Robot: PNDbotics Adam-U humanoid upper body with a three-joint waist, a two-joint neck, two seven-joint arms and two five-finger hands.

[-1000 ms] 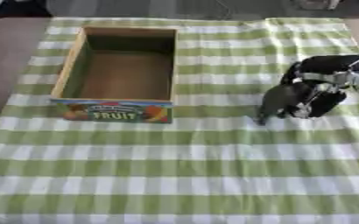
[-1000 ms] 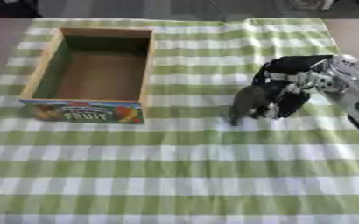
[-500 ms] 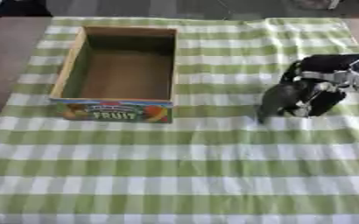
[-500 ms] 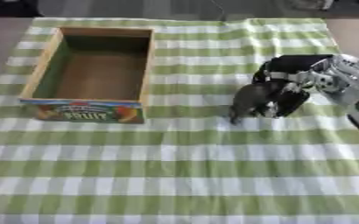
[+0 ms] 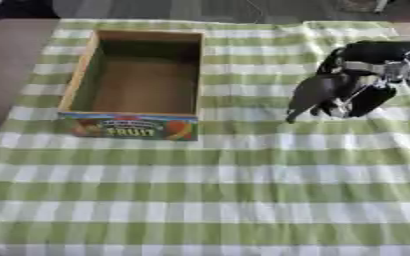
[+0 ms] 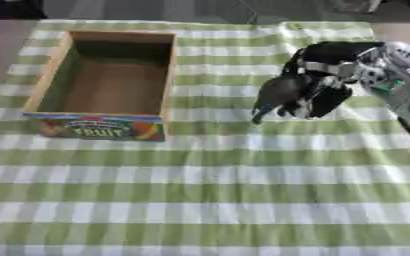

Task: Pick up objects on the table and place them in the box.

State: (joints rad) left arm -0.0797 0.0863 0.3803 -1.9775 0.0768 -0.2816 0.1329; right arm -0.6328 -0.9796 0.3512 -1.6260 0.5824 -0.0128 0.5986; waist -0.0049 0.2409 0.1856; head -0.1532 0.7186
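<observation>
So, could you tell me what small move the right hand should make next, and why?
Probably lift the dark object off the green checked cloth before moving toward the box. The right hand has its fingers curled round it, its lower tip appears close to the cloth, and the cardboard fruit box stands empty, off to the left.

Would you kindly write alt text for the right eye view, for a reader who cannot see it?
The robot's right hand, fingers curled, holds a dark grey object over a green checked tablecloth. To its left sits an empty cardboard box with a colourful fruit label on its near side.
</observation>
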